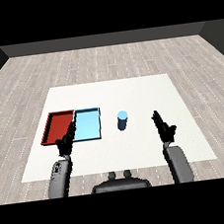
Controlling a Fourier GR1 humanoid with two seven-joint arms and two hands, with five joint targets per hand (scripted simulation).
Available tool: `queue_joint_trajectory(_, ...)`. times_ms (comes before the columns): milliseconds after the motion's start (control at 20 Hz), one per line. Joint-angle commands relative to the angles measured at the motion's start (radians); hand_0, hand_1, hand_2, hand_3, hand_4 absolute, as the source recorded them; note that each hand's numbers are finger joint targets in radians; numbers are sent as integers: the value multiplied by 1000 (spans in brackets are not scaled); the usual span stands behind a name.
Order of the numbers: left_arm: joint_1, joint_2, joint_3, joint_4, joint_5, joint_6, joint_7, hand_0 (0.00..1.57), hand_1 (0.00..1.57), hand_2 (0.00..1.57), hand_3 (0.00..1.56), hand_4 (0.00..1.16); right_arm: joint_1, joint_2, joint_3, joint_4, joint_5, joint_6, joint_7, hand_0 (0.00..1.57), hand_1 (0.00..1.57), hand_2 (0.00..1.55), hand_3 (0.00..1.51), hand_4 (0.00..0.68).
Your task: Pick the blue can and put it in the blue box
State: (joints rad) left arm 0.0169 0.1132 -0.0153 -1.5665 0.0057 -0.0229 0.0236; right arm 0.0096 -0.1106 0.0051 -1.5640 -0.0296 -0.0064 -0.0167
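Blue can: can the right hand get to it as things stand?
Probably yes. The blue can stands upright on bare table between the light blue tray and the right hand, which is open. Nothing lies between hand and can.

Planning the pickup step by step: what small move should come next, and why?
Probably move the right hand left toward the blue can. The can stands upright on the table, untouched, right of the light blue tray. The right hand is open and nearest to it; the left hand hovers by the trays.
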Motion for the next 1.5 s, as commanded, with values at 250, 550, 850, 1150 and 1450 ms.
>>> queue_joint_trajectory(250,-4,-32,5,-76,-38,44,54,0,0,0,0,0,96,-66,-53,-54,-13,117,-27,0,0,0,0,0)
queue_joint_trajectory(550,31,-48,34,-44,34,-46,-363,0,0,0,0,0,78,-56,-130,-48,-259,312,-230,0,0,0,0,0)
queue_joint_trajectory(850,4,-45,50,-49,43,-56,-348,0,0,0,0,0,51,-14,-117,24,-202,310,-269,0,0,0,0,0)
queue_joint_trajectory(1150,-60,-29,76,-77,65,-56,-291,0,0,0,0,0,-7,-77,-189,90,-279,358,-202,0,0,0,0,0)
queue_joint_trajectory(1450,22,-28,97,-91,87,-82,-343,0,0,0,0,0,-87,15,-128,181,-227,278,-214,0,0,0,0,0)
